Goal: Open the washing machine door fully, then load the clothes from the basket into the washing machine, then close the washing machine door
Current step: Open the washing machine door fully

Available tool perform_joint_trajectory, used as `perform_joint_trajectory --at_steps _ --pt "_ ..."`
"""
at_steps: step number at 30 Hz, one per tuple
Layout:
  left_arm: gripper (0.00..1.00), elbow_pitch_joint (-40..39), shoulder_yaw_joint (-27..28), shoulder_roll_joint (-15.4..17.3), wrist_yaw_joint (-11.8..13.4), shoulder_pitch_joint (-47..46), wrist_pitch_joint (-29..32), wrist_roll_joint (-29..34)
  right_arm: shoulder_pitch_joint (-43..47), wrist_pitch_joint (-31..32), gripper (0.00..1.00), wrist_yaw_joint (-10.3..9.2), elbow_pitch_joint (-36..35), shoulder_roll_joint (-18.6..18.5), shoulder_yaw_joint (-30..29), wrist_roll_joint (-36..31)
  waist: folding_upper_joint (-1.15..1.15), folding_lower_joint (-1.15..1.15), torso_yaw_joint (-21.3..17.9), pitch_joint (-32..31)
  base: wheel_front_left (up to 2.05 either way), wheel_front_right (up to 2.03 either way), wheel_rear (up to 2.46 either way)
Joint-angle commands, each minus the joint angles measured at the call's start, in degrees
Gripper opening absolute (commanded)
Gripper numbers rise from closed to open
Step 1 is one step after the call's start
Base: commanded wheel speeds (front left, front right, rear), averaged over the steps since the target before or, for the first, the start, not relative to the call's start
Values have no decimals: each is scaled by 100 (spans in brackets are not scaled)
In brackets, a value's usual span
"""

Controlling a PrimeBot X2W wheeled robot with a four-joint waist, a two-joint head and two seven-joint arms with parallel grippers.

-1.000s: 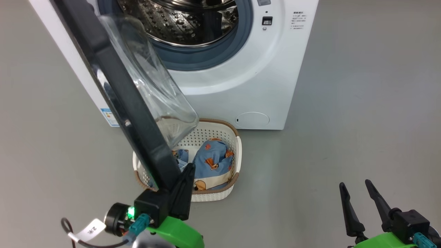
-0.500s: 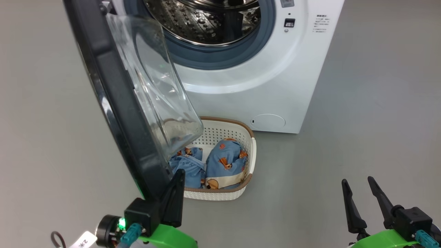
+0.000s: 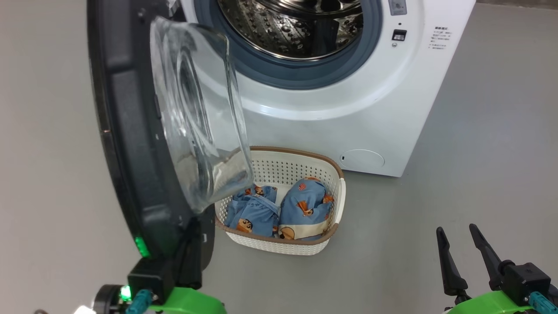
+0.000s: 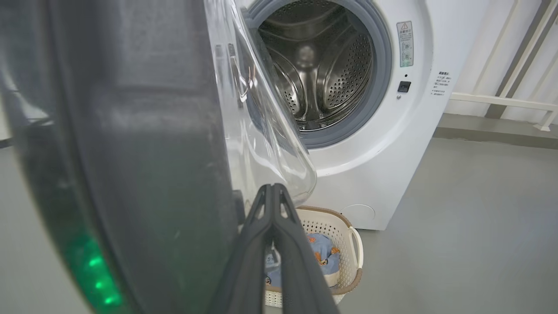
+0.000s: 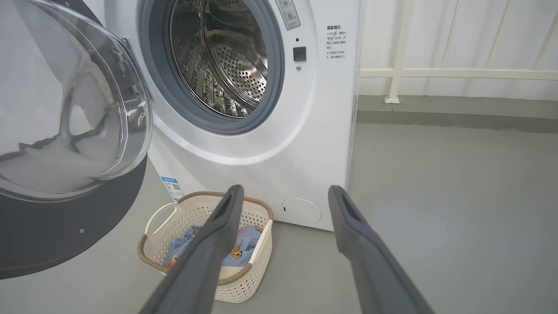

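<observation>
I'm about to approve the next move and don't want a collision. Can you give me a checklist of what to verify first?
1. Is the washing machine door fully open: cannot tell. It stands wide and the drum is uncovered, but its glass bowl overlaps the basket in the head view.
2. State of the left gripper: ok, shut, at the door's lower edge.
3. State of the right gripper: ok, open, empty, clear of door and basket.
4. Where the clothes are: ok, both bundles lie in the basket.
5. Drum contents: ok, looks empty.

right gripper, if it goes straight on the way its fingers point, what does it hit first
The right gripper would probably meet the washing machine, its white front below the drum opening. The basket sits lower and left of that line in its wrist view; depth is unclear.
</observation>
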Motion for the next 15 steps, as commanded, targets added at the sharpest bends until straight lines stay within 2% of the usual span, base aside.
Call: perform_joint_trajectory --at_steps 1,10,15 --pt "0 -151 411 215 150 -80 -81 -7 -80 -68 100 9 -129 -38 126 -37 0 0 74 -17 0 0 0" --pt "0 -90 916 500 343 -18 -201 -93 -88 -68 100 9 -160 -38 108 -41 0 0 140 24 0 0 0" --pt "0 67 1278 657 350 -92 -321 -255 -140 -68 100 9 -189 -38 90 -68 0 0 126 110 0 0 0"
